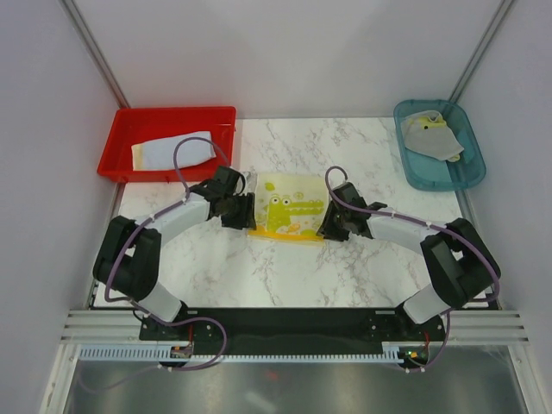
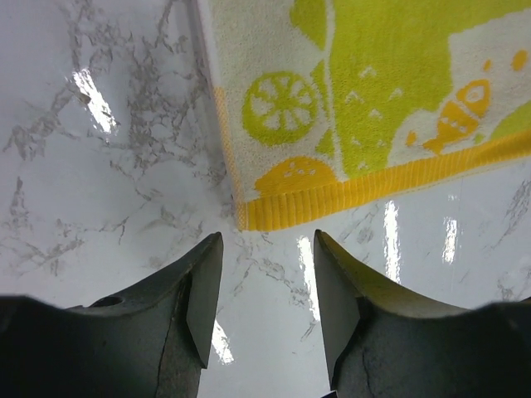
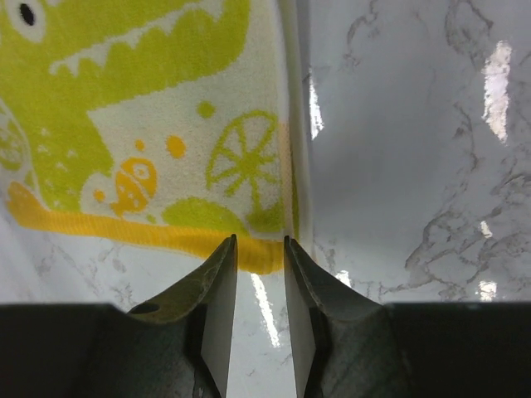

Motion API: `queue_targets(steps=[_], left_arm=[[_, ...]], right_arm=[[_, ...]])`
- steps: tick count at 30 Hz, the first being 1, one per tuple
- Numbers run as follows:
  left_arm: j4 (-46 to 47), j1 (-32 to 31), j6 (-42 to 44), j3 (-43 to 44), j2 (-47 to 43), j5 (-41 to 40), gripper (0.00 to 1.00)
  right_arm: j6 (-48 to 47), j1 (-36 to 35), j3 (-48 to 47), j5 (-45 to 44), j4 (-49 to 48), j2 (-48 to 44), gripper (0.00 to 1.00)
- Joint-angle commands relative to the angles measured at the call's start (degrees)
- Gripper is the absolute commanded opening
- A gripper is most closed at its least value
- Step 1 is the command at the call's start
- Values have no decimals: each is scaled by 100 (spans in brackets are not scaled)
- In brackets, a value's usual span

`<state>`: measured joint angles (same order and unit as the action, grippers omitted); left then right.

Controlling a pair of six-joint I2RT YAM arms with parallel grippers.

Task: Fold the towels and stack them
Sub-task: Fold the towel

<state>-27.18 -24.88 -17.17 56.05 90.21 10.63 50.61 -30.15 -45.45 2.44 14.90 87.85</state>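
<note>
The yellow towel with the green crocodile print (image 1: 287, 208) lies flat on the marble table between my two grippers. My left gripper (image 1: 238, 212) is open at its near left corner (image 2: 249, 217), with the fingertips a little short of the yellow hem. My right gripper (image 1: 329, 226) is open at its near right corner (image 3: 270, 257), with the hem just beyond the fingertips. Neither holds anything. A pale lavender-blue towel (image 1: 172, 154) lies folded in the red tray (image 1: 164, 116). A grey towel with a yellow patch (image 1: 435, 136) lies crumpled in the teal bin (image 1: 463, 177).
The red tray stands at the back left and the teal bin at the back right. White walls close in the table on both sides and at the back. Bare marble lies in front of the crocodile towel.
</note>
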Motion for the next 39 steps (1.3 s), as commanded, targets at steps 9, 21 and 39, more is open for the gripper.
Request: queue_targets(steps=[9,21,39], left_arm=[[942,-113,-1016,-955,-820,238,55],[1347,-104,-1324,-886,-400,316,56],[1725,-122,-1509,-894,436,879,35]], right_arm=[[-885,-17,160,-1333,549,-31,27],[-1167,-17,-368,-1079,1068,-171,34],[-1194,-123,-69,-981,945,65,31]])
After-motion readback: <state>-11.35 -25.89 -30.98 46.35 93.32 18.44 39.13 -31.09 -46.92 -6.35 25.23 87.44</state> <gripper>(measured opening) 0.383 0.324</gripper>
